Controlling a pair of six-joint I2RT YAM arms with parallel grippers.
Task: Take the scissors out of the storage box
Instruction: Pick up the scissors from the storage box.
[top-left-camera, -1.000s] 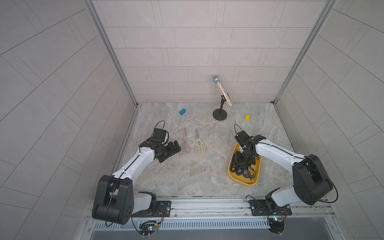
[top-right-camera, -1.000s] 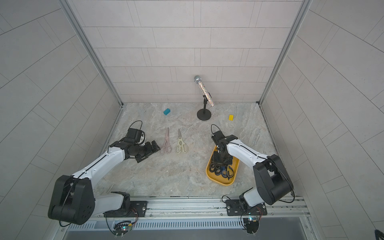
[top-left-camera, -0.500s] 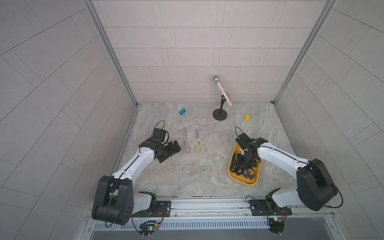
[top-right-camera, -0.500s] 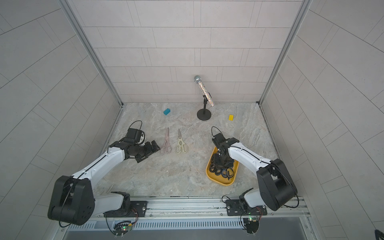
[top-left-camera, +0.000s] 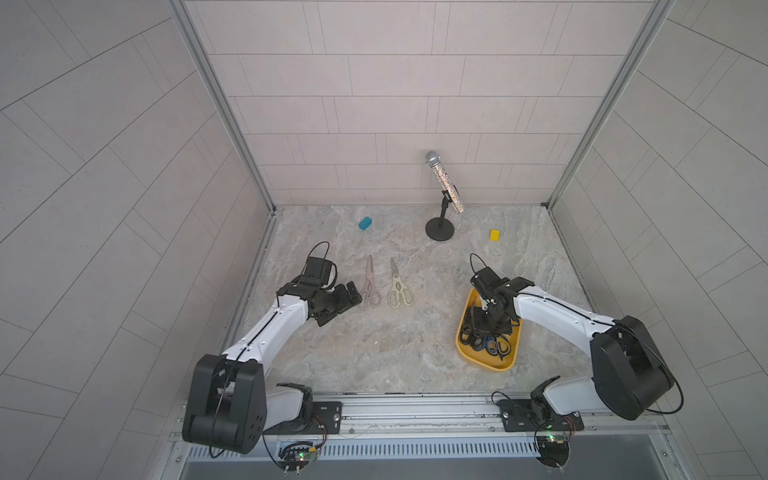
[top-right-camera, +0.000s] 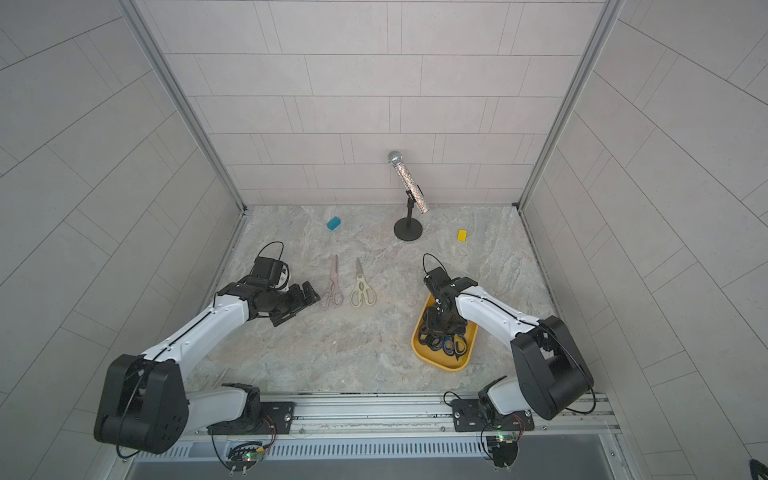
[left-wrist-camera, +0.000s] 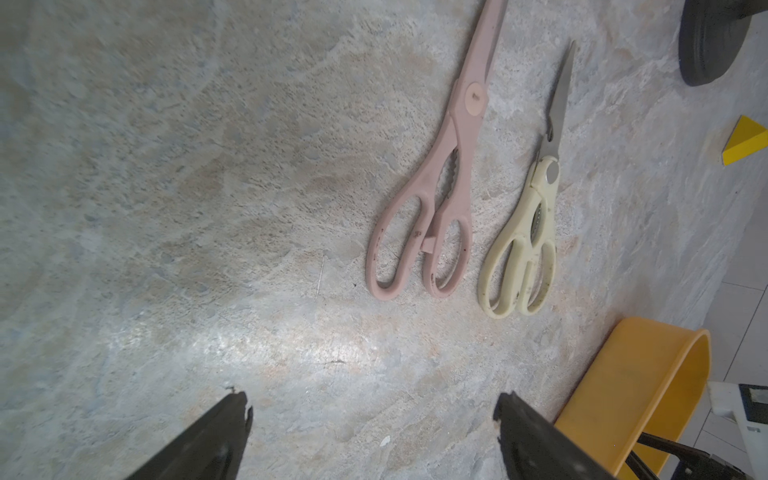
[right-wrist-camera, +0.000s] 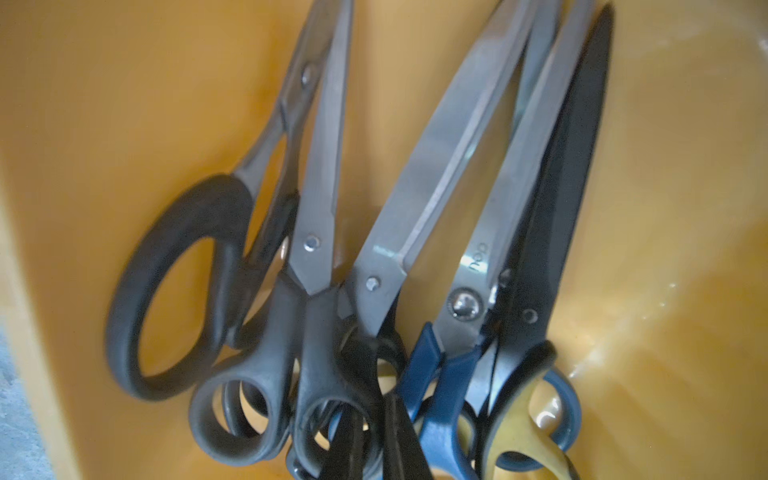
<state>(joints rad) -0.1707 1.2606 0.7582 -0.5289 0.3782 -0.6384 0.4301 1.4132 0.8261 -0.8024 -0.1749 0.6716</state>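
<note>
The mustard-yellow storage box (top-left-camera: 486, 365) (top-right-camera: 440, 362) lies at the right front and holds several scissors (top-left-camera: 492, 345) (top-right-camera: 445, 345). My right gripper (top-left-camera: 485, 328) (top-right-camera: 439, 328) reaches down into it. In the right wrist view the gripper (right-wrist-camera: 373, 440) is shut on the handle loop of a black-handled pair (right-wrist-camera: 320, 332), beside a blue-handled pair (right-wrist-camera: 440, 374) and a yellow-and-black pair (right-wrist-camera: 519, 415). A pink pair (top-left-camera: 370, 286) (left-wrist-camera: 449, 166) and a cream pair (top-left-camera: 399, 286) (left-wrist-camera: 536, 208) lie on the table. My left gripper (top-left-camera: 347, 305) (left-wrist-camera: 372, 401) hangs open just left of the pink pair.
A glittery microphone (top-left-camera: 442, 183) leans on a black stand (top-left-camera: 439, 229) at the back. A teal block (top-left-camera: 365, 223) and a small yellow block (top-left-camera: 494, 235) lie near the back wall. Tiled walls close in three sides.
My right gripper has slid along the box toward the scissor handles and closed on a black handle. The left arm has not moved.
</note>
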